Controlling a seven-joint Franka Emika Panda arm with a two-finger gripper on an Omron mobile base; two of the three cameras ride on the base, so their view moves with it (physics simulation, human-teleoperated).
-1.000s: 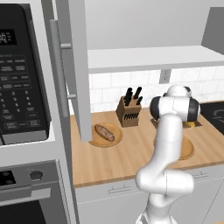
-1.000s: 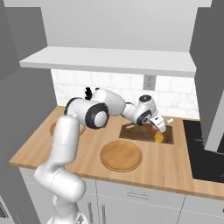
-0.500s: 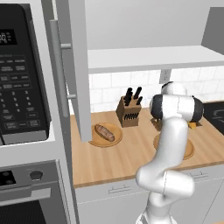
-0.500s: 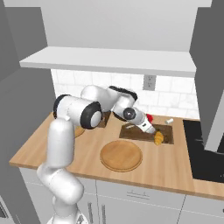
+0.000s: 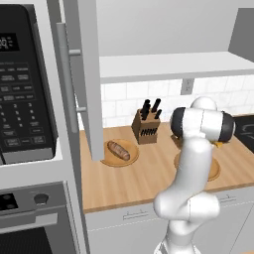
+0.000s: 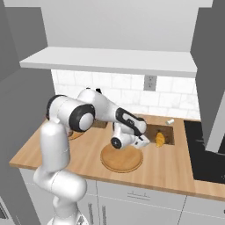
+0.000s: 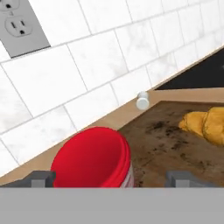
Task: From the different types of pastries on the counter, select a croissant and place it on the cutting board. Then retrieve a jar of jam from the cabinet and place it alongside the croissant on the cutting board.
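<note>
Resting on the dark cutting board [image 7: 175, 140], the red jar of jam [image 7: 94, 157] stands upright between the two finger tips of the gripper [image 7: 111, 178], which sit wide apart on either side of it with clear space only to the right one, so the claw is open and grips nothing. On the same board, off to one side of the jar, lies the golden croissant [image 7: 206, 124], apart from the jar. A small white cylinder [image 7: 142, 101] lies on the counter [image 7: 109, 120] by the tiled wall, just past the board's edge, under the wall outlet [image 7: 19, 26].

From the right base view the croissant [image 6: 160, 139] shows on the board [image 6: 166, 132], with the gripper [image 6: 141, 141] low beside it; the jar itself is probably hidden behind the hand there. A round wooden plate [image 6: 121, 158] lies empty under the forearm. In the left base view the brown streaked pastry [image 5: 118, 150] sits on another round plate [image 5: 119, 154] beside the knife block [image 5: 147, 128], below the open cabinet door [image 5: 82, 74]
</note>
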